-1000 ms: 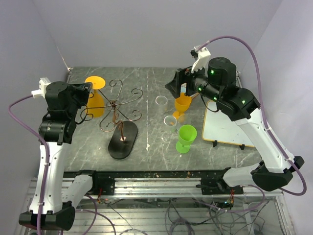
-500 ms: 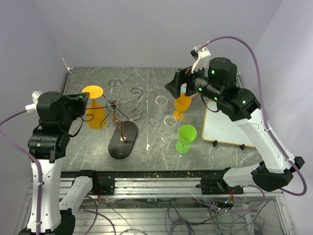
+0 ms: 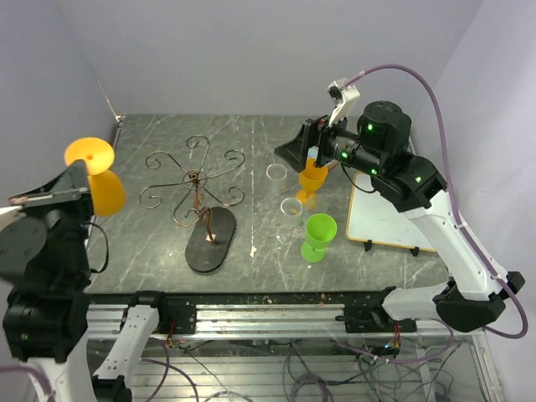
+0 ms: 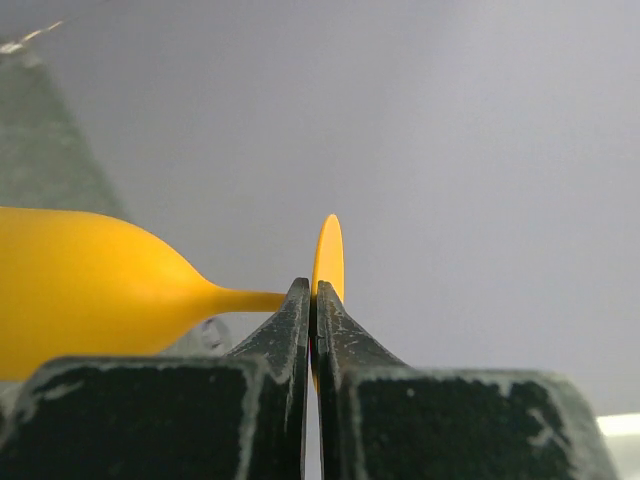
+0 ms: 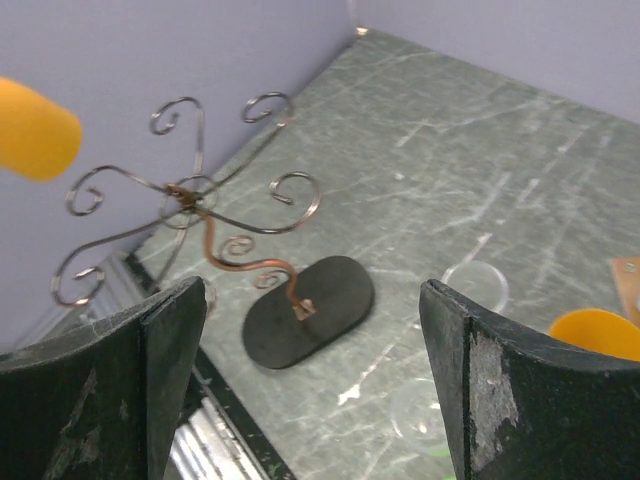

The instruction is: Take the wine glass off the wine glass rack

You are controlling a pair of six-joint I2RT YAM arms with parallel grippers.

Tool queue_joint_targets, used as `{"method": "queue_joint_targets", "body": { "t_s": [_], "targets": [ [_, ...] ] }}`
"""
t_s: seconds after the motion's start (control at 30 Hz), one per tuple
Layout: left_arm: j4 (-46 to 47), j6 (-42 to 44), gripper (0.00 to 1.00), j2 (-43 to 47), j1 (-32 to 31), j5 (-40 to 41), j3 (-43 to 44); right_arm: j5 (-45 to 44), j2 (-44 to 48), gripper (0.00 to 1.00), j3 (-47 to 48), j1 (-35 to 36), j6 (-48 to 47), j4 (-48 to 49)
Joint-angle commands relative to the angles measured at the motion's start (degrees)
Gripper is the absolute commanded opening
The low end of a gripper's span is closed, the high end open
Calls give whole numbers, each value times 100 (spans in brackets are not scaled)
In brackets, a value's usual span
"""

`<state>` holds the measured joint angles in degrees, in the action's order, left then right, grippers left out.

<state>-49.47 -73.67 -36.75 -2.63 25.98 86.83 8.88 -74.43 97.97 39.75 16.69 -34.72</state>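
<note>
The orange wine glass (image 3: 99, 177) hangs in the air at the far left, clear of the wine glass rack (image 3: 194, 177). It lies sideways in the left wrist view, bowl (image 4: 80, 300) to the left. My left gripper (image 3: 81, 170) (image 4: 313, 295) is shut on the thin edge of the glass's foot disc (image 4: 328, 255). The rack's copper-brown wire arms carry nothing, and it stands on its dark oval base (image 3: 211, 239) (image 5: 308, 312). My right gripper (image 3: 293, 151) (image 5: 312, 290) hovers open and holds nothing, right of the rack (image 5: 190, 195). The held glass (image 5: 35, 130) shows at the left edge there.
Right of the rack stand another orange glass (image 3: 312, 180), a green glass (image 3: 319, 234) and two clear glasses (image 3: 276, 173) (image 3: 291, 207). A white board (image 3: 389, 213) lies at the right. Purple walls close in the back and sides.
My left arm has drawn the orange glass left and up, off the rack's arm and well away from it. The right arm has barely moved.
</note>
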Motion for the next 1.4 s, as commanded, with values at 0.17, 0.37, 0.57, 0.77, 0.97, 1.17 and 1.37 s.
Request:
{"method": "queue_joint_targets", "body": {
  "t_s": [0.17, 0.37, 0.57, 0.77, 0.97, 1.17, 1.37],
  "targets": [
    [2622, 1254, 7, 192, -46, -1085, 429, 2360, 120, 89, -947, 2, 1474, 2534],
    [5799, 162, 7, -252, -340, -3882, -330, 3665, -87, 91, -1612, 9, 3289, 5263],
    [9487, -2266, 7, -1229, -352, -5526, -750, 3806, -357, 92, -1775, 8, 4354, 7194],
    [10662, -3347, 7, -1376, -352, -5783, -1348, 3136, -412, 93, -1947, -1, 4664, 7887],
    [11298, -4085, 7, -1128, -352, -5567, -2182, 2209, -147, 92, -2372, -19, 4371, 7695],
    [11886, -4674, 7, -1044, -352, -5496, -2738, 2690, -406, 91, -2247, -19, 4866, 8858],
    [12020, -4843, 7, -945, -352, -5487, -3052, 3270, -719, 87, -1941, 37, 5707, 10363]
  ]
}}
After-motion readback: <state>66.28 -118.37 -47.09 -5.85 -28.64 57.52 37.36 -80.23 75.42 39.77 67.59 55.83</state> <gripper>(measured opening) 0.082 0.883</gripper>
